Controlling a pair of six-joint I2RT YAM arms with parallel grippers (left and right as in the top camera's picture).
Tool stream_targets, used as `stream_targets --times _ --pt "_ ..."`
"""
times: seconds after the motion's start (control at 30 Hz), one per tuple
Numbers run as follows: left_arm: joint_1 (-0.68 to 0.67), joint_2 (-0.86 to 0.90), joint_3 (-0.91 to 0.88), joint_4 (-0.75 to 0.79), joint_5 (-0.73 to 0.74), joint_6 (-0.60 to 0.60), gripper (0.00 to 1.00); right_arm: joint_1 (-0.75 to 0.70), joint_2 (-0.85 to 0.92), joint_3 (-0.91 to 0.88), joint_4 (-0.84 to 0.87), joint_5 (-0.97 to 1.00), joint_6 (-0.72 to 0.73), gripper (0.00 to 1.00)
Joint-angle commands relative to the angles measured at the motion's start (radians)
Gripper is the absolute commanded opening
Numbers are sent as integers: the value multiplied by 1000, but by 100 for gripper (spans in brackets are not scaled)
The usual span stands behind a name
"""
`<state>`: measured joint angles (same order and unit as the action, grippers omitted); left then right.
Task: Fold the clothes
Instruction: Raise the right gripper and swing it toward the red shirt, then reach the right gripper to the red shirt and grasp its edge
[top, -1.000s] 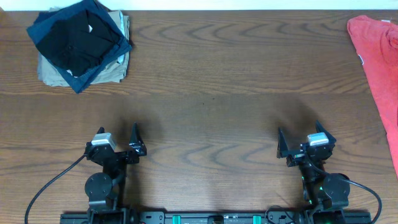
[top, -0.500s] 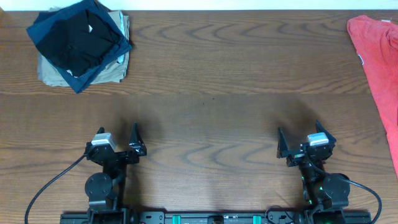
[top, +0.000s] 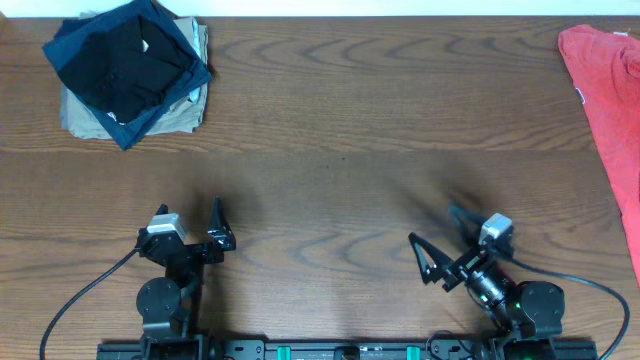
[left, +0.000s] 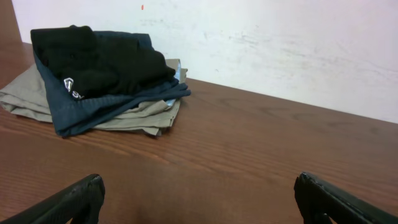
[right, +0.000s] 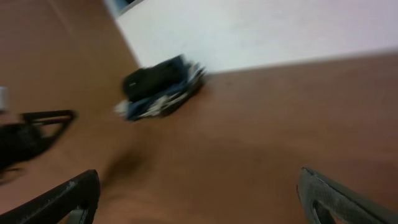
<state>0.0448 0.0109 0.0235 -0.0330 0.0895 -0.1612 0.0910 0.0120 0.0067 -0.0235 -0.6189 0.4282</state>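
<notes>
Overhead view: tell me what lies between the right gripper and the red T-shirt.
Only bare wooden table, seen in the overhead view: nothing sits between the right gripper and the coral-red T-shirt at the right edge.

The wide middle of the table (top: 340, 130) is bare wood, so a gripper can pass there. A pile of dark and tan clothes (top: 130, 70) fills the far left corner, and the red T-shirt (top: 610, 100) covers the right edge. The left gripper (top: 189, 207) and right gripper (top: 432, 224) sit well apart on the near side.
</notes>
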Motion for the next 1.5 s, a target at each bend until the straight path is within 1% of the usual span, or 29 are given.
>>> stream_targets --times 0.0,0.07,0.13,0.2,0.23,0.3,0.37,0.43,0.5,0.57,0.6,0.63,0.77,0.8,0.87,1.0,1.1,1.17,1.23,1.3,1.37,1.47 --pt "5 -7 -19 -30 3 -9 98 -15 -5 -1 18 -106 213 99" --pt "5 -7 -19 -29 3 -9 98 -15 -5 -1 115 -107 266 99" --pt "5 -7 -19 -29 3 -9 98 -15 -5 -1 266 -104 271 99" --pt "5 -7 -19 -30 3 -9 98 -15 -5 10 414 -54 271 99" --pt "5 -7 -19 -29 3 -9 98 -15 -5 24 440 -11 271 99" --pt "5 -7 -19 -30 3 -9 98 -15 3 75 428 89 257 99" --pt "5 -7 -19 -29 3 -9 98 -15 33 134 406 132 185 99" --pt "5 -7 -19 -30 3 -9 98 -15 91 212 358 166 74 99" --pt "5 -7 -19 -30 3 -9 98 -15 188 309 278 230 -50 99" --pt "5 -7 -19 -30 3 -9 98 -16 315 421 196 333 -185 99" --pt "5 -7 -19 -30 3 -9 98 -18 419 509 141 438 -249 99" --pt "5 -7 -19 -30 3 -9 98 -21 468 549 117 488 -270 99" --pt "5 -7 -19 -30 3 -9 98 -66 807 847 -41 761 -359 99" --pt "5 -7 -19 -30 3 -9 98 -93 903 941 -97 800 -367 99" --pt "5 -7 -19 -30 3 -9 98 -154 1071 1106 -208 814 -367 99" --pt "5 -7 -19 -30 3 -9 98 -307 1454 1521 -530 791 -368 99" --pt "5 -7 -19 -30 3 -9 98 -391 1683 1789 -746 819 -386 99" --pt "5 -7 -19 -30 3 -9 98 -433 1781 1897 -822 872 -385 99" --pt "5 -7 -19 -30 3 -9 98 -473 1848 1954 -853 916 -385 99" --pt "5 -7 -19 -30 3 -9 98 -521 1894 1965 -849 929 -383 99" --pt "5 -7 -19 -29 3 -9 98 -575 1930 1965 -848 923 -349 99" --pt "5 -7 -19 -30 3 -9 98 -657 1975 1965 -848 882 -340 99"
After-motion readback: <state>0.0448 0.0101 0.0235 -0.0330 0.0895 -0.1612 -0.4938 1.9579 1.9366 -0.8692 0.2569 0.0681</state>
